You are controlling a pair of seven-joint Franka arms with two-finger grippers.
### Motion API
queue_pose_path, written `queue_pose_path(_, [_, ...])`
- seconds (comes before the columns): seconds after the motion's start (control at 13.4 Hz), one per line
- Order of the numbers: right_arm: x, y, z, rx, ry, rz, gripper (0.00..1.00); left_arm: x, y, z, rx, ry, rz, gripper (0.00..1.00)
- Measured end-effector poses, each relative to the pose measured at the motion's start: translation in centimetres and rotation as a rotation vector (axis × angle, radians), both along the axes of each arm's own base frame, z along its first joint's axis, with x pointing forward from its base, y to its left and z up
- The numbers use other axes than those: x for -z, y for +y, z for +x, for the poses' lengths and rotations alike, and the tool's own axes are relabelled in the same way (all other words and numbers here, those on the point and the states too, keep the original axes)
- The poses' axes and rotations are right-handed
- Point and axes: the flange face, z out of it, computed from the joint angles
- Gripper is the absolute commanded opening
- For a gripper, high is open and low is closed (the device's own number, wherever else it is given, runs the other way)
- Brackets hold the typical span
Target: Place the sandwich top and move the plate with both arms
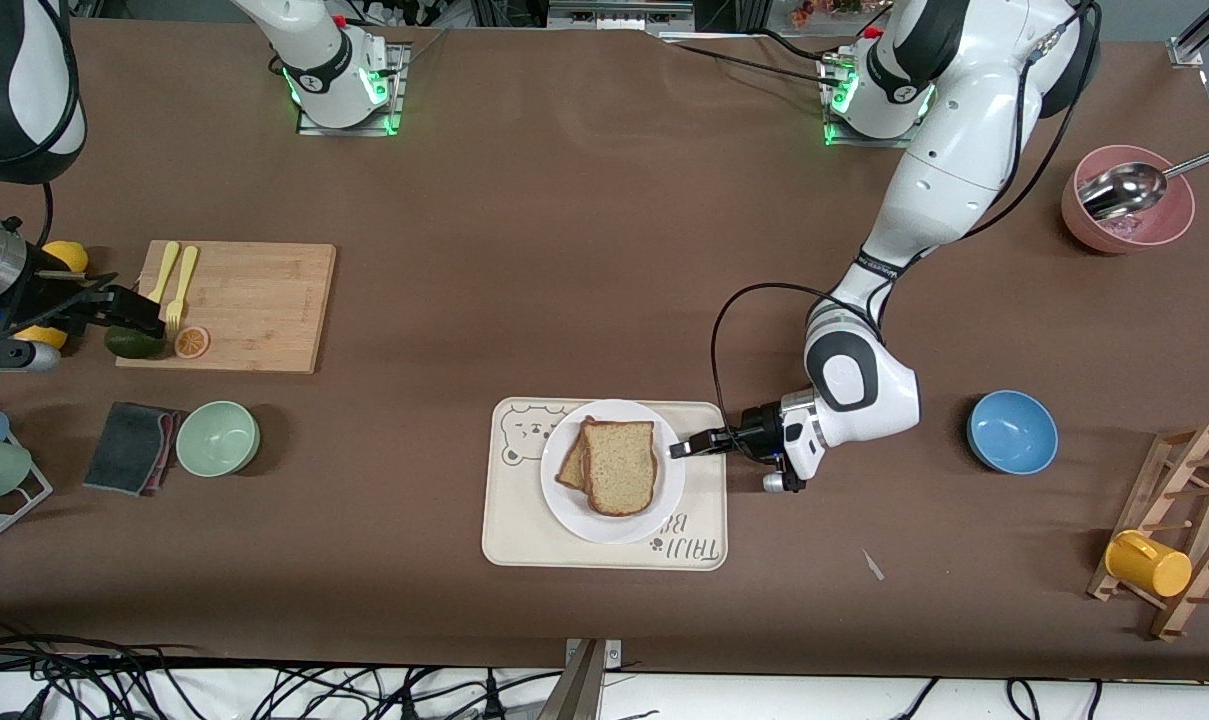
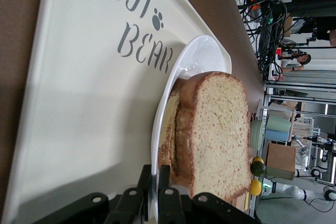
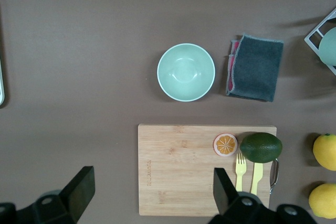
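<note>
White plate (image 1: 612,508) sits on the bear tray (image 1: 516,520), sandwich top (image 1: 621,466) stacked askew on it. I read the left gripper (image 1: 686,447) fingers (image 2: 167,203) pinched shut on the plate's rim; the right gripper (image 3: 152,195) hangs wide open, empty, over the cutting board (image 1: 254,305). One-sided lifting risks tilting the plate and sliding the bread off.

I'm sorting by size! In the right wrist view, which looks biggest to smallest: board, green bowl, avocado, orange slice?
1. Board
2. Green bowl
3. Avocado
4. Orange slice
</note>
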Motion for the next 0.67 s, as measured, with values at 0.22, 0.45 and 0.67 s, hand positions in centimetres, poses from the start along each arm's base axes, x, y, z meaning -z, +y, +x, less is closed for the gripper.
queue_pose_path(0.22, [0.00,0.00,0.01,0.000,-0.001,0.000,1.00,-0.06,-0.19,-0.02,-0.001,-0.002,0.001,0.32])
queue_pose_path(0.45, [-0.01,0.00,0.01,0.000,-0.001,0.000,1.00,-0.14,-0.19,0.05,-0.001,-0.004,0.001,0.32])
queue_pose_path(0.67, [-0.01,-0.01,0.01,0.000,-0.001,0.000,1.00,-0.14,-0.02,0.12,-0.002,-0.005,0.003,0.34])
